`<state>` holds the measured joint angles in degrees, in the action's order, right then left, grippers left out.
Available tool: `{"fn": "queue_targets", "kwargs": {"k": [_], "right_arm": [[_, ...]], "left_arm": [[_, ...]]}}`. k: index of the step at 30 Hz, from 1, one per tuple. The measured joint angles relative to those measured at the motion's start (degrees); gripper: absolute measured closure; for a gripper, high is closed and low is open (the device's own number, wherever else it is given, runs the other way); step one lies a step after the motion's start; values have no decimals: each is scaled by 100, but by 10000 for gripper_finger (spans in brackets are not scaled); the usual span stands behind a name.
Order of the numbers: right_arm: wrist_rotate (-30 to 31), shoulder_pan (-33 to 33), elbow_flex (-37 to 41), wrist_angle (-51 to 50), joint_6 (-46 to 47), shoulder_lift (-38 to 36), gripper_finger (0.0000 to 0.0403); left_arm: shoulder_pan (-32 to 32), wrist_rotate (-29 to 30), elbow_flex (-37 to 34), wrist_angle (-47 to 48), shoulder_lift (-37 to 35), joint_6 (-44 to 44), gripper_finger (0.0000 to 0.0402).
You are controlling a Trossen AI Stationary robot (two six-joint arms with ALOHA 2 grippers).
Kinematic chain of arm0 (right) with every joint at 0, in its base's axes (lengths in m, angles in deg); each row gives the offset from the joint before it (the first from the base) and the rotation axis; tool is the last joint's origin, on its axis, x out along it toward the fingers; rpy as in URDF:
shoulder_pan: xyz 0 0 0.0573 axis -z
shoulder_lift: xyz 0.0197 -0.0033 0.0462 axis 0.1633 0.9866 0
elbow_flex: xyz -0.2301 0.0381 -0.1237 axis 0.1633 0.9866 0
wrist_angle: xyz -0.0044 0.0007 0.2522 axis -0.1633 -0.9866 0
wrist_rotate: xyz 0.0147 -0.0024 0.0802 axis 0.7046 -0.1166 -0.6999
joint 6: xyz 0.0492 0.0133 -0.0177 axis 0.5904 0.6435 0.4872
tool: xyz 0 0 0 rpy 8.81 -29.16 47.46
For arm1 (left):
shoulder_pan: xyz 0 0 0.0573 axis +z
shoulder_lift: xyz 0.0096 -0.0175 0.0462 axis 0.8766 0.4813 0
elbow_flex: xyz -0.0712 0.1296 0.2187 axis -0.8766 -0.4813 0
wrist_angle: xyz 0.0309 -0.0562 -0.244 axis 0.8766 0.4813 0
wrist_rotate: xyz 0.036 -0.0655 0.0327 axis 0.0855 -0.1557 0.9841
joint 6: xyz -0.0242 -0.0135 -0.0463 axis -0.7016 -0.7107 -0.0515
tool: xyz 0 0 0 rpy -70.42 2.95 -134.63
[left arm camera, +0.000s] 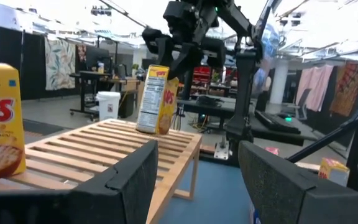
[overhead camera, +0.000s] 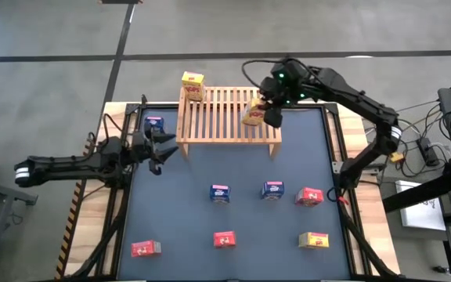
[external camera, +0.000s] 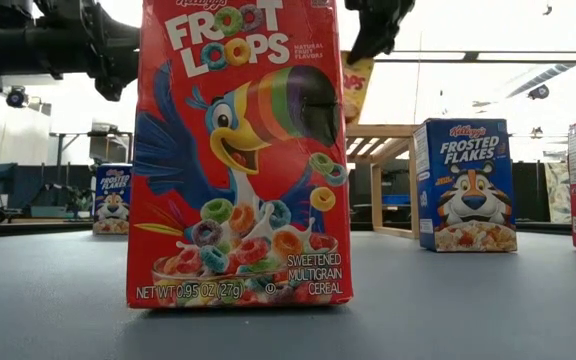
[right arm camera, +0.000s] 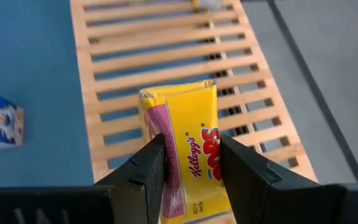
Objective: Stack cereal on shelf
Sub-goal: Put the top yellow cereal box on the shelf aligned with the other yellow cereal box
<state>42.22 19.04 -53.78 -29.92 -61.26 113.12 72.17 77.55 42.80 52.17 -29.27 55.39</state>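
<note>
The right gripper is hanging over the right end of the shelf, its two fingers clamping a yellow cereal box by the narrow sides; in the left wrist view that box is standing slightly tilted with its lower edge at or just above the slats, and whether it is touching them cannot be told. Well to the gripper's left, at the shelf's far left corner, a second yellow box is standing upright. The left gripper is waiting off the shelf's left end, near the front leg, with its fingers spread apart and nothing between them; a blue box is sitting just behind it on the dark table mat. Out on the mat in front of the shelf, well clear of both grippers, two more blue boxes and a red box are lying in one row, and nearer the table's front edge two red boxes and a third yellow box are forming another. The low view is filling up with one red box close to the lens.
</note>
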Motion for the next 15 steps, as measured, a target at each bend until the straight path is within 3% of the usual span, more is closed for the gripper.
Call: {"fn": "queue_targets", "kwargs": {"k": [7,15], "right_arm": [[4,-32,-352,-305,-14,433,265],[-11,-254,-706,-351,-77,703,221]], "left_arm": [[4,0,0,-240,358,8,194],[4,-2,0,-436,656,16,194]]}}
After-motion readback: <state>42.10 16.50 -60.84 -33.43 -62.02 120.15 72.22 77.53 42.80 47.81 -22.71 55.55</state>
